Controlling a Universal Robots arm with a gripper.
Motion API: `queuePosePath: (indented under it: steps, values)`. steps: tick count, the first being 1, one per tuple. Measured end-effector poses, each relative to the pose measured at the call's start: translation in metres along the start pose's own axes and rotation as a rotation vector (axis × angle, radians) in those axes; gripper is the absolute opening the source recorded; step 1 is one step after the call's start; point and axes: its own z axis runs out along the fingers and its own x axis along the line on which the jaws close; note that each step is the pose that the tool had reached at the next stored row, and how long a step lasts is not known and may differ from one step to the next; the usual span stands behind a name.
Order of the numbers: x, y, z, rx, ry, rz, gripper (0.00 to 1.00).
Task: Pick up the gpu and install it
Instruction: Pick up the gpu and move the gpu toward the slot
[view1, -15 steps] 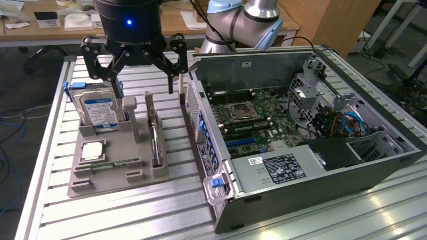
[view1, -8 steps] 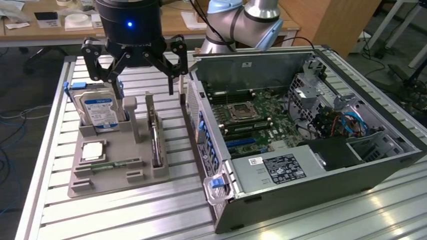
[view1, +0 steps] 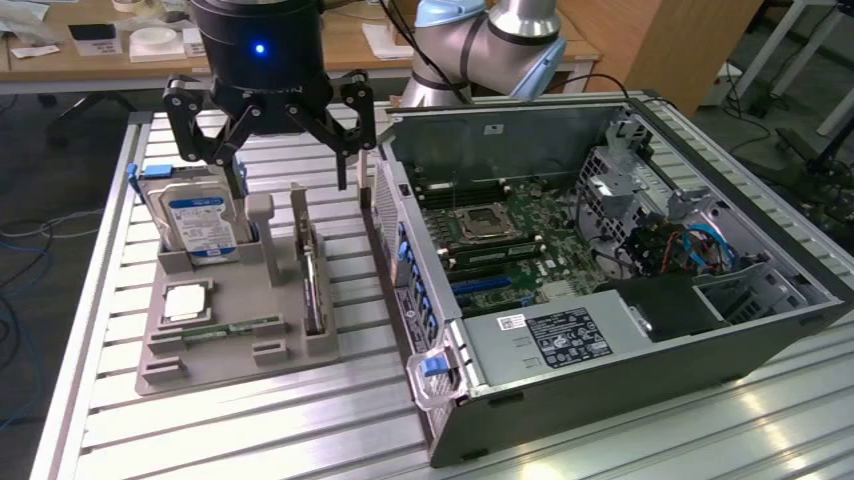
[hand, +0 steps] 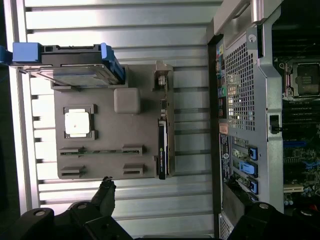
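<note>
End effector (view1: 291, 178): released, fingers spread wide, nothing between them. It hangs over the far end of the tray (view1: 214, 365), clear of everything on it. In the exterior view one finger (view1: 220, 150) hangs above the hard drive (view1: 198, 215). The other hangs above the gap between tray and case (view1: 627, 330).

Gpu (view1: 311, 285): standing on its long edge in a slot along the tray's side at the exterior view's right, the side nearest the case. It runs near to far. Not touched, not yet installed. In the wrist view the gpu (hand: 162, 147) shows as a thin dark strip with a green edge, and the finger seen there (hand: 105, 192) is apart from it.

Other tray contents:
- hard drive, upright in its blue-edged holder at the far corner on the exterior view's left
- processor (view1: 187, 300), flat in a square recess nearer than the hard drive
- memory stick (view1: 230, 327), standing on its long edge in a slot nearer than the processor

Case: on its side on the bench (view1: 267, 435), open face up, just beside the tray at the exterior view's right. The motherboard (view1: 514, 250) is exposed inside, with an empty socket near its middle.
</note>
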Motion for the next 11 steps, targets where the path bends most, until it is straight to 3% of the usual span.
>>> queuePosePath:
  steps: [4,11]
  values:
    - [0.000,0.0000,0.0006,-0.0002,-0.0002,0.000,0.94]
    - [0.000,-0.0005,0.0126,-0.0001,0.0000,0.000,0.94]
